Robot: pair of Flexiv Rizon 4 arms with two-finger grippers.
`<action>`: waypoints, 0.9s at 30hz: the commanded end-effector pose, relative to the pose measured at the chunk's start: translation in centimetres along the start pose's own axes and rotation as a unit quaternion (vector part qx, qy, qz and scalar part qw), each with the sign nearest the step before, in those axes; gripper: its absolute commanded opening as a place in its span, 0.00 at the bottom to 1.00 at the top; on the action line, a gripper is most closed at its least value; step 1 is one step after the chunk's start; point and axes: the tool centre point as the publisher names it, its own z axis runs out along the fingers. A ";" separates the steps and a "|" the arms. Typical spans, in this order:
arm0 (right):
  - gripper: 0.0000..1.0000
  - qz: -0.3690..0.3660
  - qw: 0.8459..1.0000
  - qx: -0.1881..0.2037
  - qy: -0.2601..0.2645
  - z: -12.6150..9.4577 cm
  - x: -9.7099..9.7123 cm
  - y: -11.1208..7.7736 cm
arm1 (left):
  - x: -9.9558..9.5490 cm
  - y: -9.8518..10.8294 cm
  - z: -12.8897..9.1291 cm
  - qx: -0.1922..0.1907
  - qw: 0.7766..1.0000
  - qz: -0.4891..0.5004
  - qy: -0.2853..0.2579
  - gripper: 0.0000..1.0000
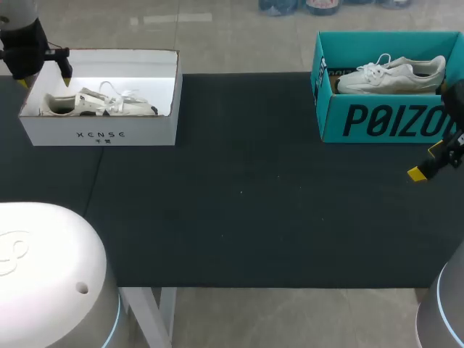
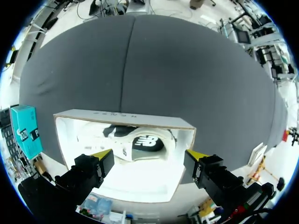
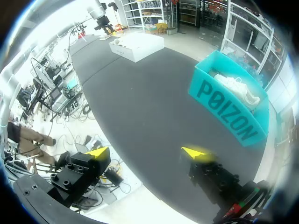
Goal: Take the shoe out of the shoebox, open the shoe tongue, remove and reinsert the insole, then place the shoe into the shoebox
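Shoe one (image 1: 98,104), white with dark panels, stood upright inside the white shoebox (image 1: 98,135) at the far left corner of the tabletop (image 1: 239,188). The left gripper (image 2: 149,155) hung above that box's left end with its fingers spread wide, apart from the shoe. A second, all-white shoe (image 1: 391,75) lay in the teal shoebox (image 1: 384,119) at the far right corner. The right gripper (image 1: 428,161) was near the tabletop's right edge, just in front of the teal shoebox, with its fingers also spread wide and holding nothing.
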 end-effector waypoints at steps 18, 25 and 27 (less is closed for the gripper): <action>1.00 0.133 0.979 0.117 -0.098 2.0 -13.7 3.2 | 0.0 0.0 0.0 0.000 1.000 0.000 0.000 1.00; 1.00 0.195 0.961 0.124 -0.153 3.3 -20.5 4.5 | 0.0 0.0 0.0 0.000 1.000 0.000 0.000 1.00; 1.00 0.204 0.958 0.123 -0.158 3.4 -21.9 5.3 | 0.0 0.0 0.0 0.000 1.000 0.000 0.000 1.00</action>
